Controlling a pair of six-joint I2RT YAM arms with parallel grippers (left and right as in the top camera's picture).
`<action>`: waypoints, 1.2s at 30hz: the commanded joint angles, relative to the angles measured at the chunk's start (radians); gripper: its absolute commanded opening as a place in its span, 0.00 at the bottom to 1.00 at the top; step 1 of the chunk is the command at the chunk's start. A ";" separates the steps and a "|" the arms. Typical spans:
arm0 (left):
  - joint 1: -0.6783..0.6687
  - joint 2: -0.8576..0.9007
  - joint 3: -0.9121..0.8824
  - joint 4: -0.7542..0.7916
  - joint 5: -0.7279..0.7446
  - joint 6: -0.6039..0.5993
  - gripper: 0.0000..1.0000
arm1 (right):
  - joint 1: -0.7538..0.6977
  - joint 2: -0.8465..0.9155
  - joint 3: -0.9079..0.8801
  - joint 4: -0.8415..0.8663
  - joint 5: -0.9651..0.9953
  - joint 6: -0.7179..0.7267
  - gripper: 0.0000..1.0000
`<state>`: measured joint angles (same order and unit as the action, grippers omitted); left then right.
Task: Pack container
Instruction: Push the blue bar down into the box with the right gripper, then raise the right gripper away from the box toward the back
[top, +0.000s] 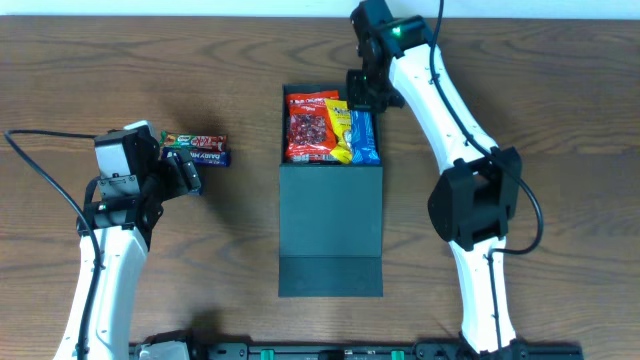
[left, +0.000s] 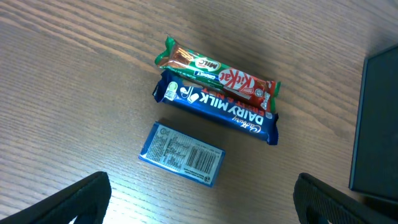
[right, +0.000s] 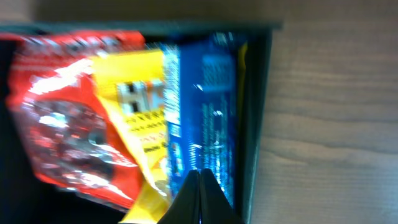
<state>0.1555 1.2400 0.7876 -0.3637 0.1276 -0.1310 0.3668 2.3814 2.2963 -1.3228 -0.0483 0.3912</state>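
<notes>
My left gripper (top: 186, 172) hangs spread by the bars (left: 214, 102), left of the container (top: 331, 215) at mid-table; closing there could pinch two at once (they touch). My right gripper (right: 200, 196), pressed together over the packets (top: 315, 128), may snag one.

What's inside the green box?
In the green box sit a red snack bag, a yellow packet and a blue packet. Anything under them is covered.

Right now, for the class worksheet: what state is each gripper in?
Left gripper: open, holding nothing.
Right gripper: closed, holding nothing, above the container.
</notes>
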 joint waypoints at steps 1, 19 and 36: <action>0.001 0.003 0.027 -0.002 -0.005 -0.003 0.95 | 0.008 -0.023 -0.037 -0.004 0.014 -0.014 0.01; 0.001 0.003 0.027 -0.002 -0.005 -0.004 0.95 | 0.011 -0.077 -0.024 -0.099 -0.008 -0.014 0.01; 0.001 0.003 0.027 0.009 -0.005 -0.004 0.95 | 0.080 -0.176 -0.154 -0.150 -0.057 -0.056 0.01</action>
<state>0.1555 1.2400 0.7876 -0.3561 0.1276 -0.1310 0.4438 2.2009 2.1860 -1.4845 -0.0914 0.3534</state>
